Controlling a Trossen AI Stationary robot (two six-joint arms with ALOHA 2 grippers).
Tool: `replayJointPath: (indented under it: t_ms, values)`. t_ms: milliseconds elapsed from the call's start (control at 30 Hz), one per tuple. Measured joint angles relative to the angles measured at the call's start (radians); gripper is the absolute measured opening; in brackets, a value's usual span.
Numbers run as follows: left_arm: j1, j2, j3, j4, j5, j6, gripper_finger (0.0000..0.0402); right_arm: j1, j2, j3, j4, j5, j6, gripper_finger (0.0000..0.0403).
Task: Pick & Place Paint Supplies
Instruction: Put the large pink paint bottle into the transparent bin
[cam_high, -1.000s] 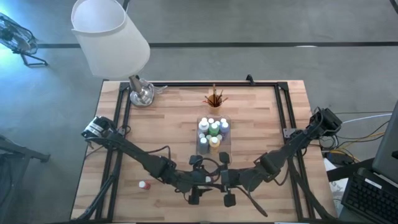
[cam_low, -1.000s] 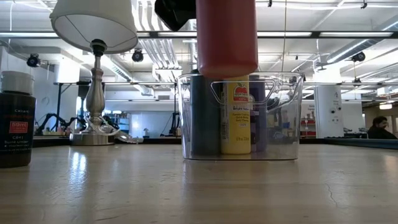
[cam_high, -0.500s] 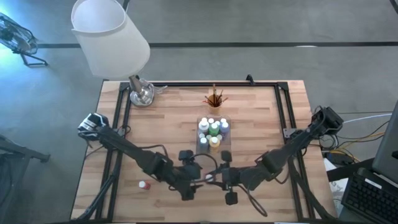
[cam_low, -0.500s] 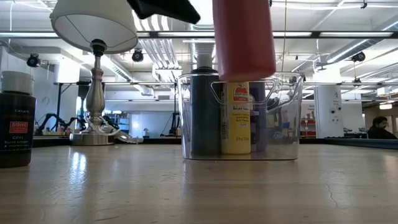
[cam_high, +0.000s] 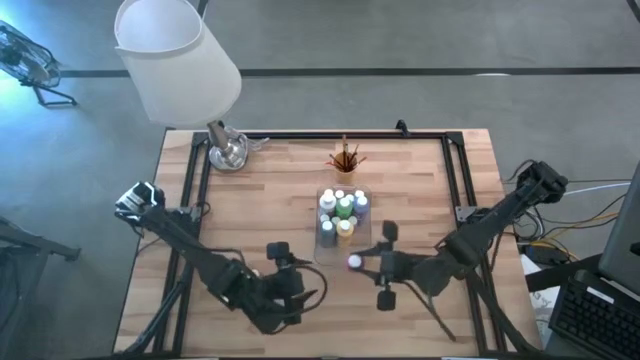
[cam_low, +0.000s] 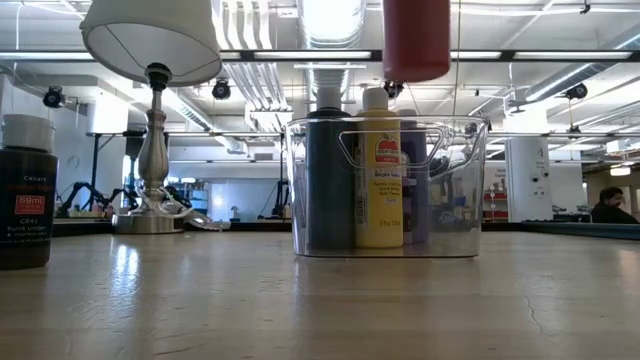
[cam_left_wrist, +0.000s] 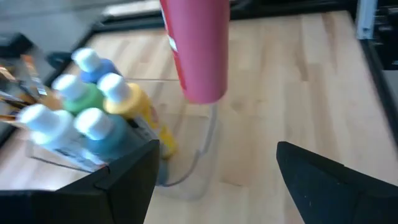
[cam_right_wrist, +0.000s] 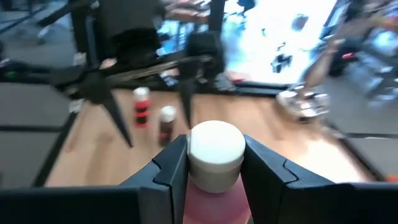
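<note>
A pink paint bottle (cam_low: 415, 40) with a white cap (cam_high: 353, 262) hangs above the table just near of the clear tray (cam_high: 343, 243), with my right gripper (cam_high: 358, 264) shut on it. The tray holds several upright paint bottles (cam_left_wrist: 93, 106), resting on their bases. My left gripper (cam_high: 300, 288) stands open toward the near left of the tray, nothing between its fingers (cam_left_wrist: 134, 171). Wooden-handled brushes stand in the orange cup (cam_high: 345, 160) beyond the tray. My right gripper pinches the pink bottle just below its white cap (cam_right_wrist: 216, 180) between its two fingers (cam_right_wrist: 173, 168). The fingers come nearly level from the table's right side. The bottle hangs upright, cap up, its pink body (cam_left_wrist: 196, 50) lifted clear of table and tray.
A lamp (cam_high: 180, 60) stands at the far left corner, its base (cam_high: 227, 152) on the table. A dark bottle (cam_low: 25, 190) stands on the table at the left of the low view. Two small bottles (cam_right_wrist: 152, 115) show beyond the right gripper.
My left gripper has opened, let go of the pink bottle and drawn back toward the table's left edge. My right gripper has carried the bottle up and toward the far right, nearer the tray. The bottle stays upright.
</note>
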Motion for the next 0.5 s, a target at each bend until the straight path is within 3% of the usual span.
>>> replayJointPath:
  t_ms: [133, 233, 500]
  values:
    - [-0.030, 0.000, -0.014, 0.002, -0.117, -0.012, 0.0325, 0.012, -0.057, -0.040, -0.002, 0.112, -0.007, 0.0112]
    - [-0.045, 0.000, -0.045, 0.057, -0.171, -0.014, 0.0325, 0.006, -0.099, -0.103, 0.000, 0.129, 0.025, 0.0112]
    - [-0.047, 0.000, -0.110, 0.210, -0.209, 0.087, 0.0325, -0.034, -0.211, -0.326, 0.191, 0.150, 0.018, 0.0112]
